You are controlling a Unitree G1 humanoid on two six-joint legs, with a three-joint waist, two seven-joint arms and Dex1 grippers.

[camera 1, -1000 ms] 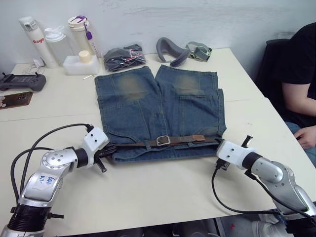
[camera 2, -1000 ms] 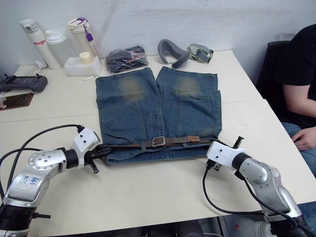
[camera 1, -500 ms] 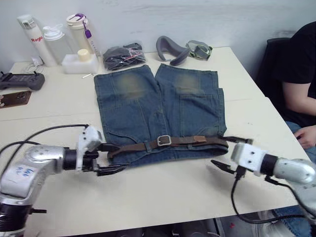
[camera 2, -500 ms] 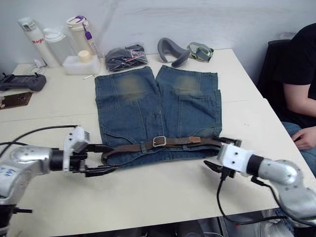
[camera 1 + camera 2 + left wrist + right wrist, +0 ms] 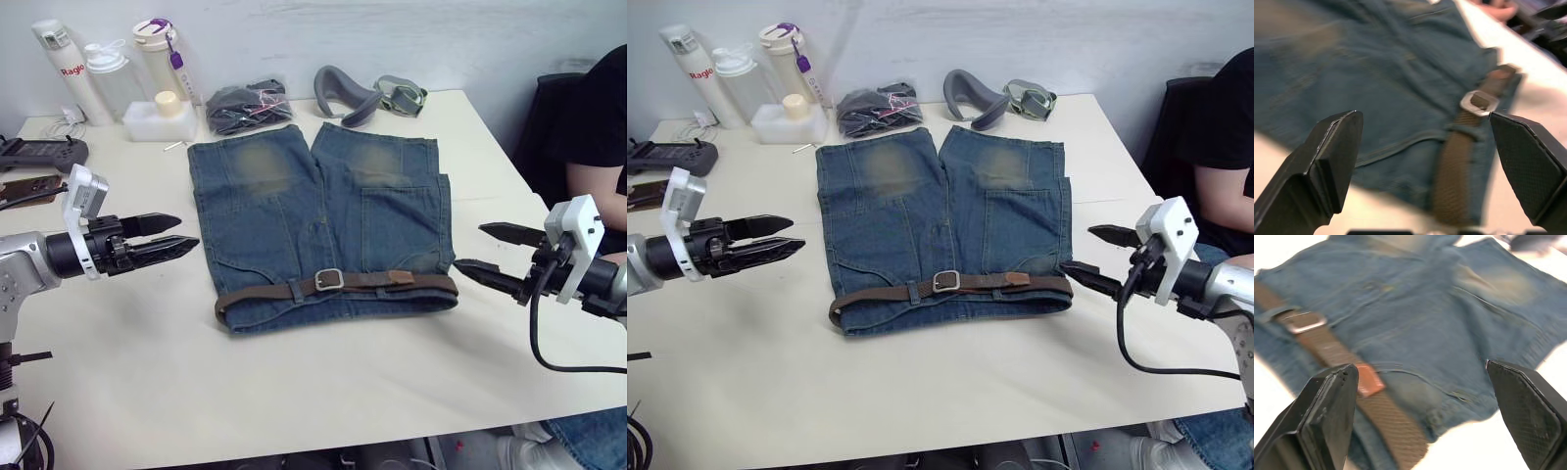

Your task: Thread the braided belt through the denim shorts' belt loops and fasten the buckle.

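On the table (image 5: 323, 392), shorts (image 5: 323, 211) lay flat, legs pointing away from the robot, waistband on the near edge. Belt (image 5: 338, 286) ran along the waistband, long axis left-to-right, lying across the whole waist. Buckle (image 5: 328, 279) sat near mid-waist, strap passed through it, tan tip (image 5: 395, 277) lying just right of it. Looked fastened; prong too small to confirm. A loop (image 5: 293, 290) crossed over the belt just left of the buckle; other loops hard to pick out.

Left gripper (image 5: 162, 235) hung off the shorts' left edge, fingers spread, holding nothing, tips aimed right toward the shorts. Right gripper (image 5: 495, 252) hung off the shorts' right edge, also spread and empty, tips aimed left. Both were apart from the cloth and belt, no contact.

Key relation: belt sat between the two grippers, nearer the robot than either one's line of aim, its ends at the waistband's two corners. The right gripper was nearer its belt end (image 5: 449, 287) than the left gripper was to the left end (image 5: 223, 307). Judgement: task looked essentially done; if anything remained, it was a check or tidy of the belt ends, right arm best placed.

At the table's right edge sat a person (image 5: 593, 127) in black.
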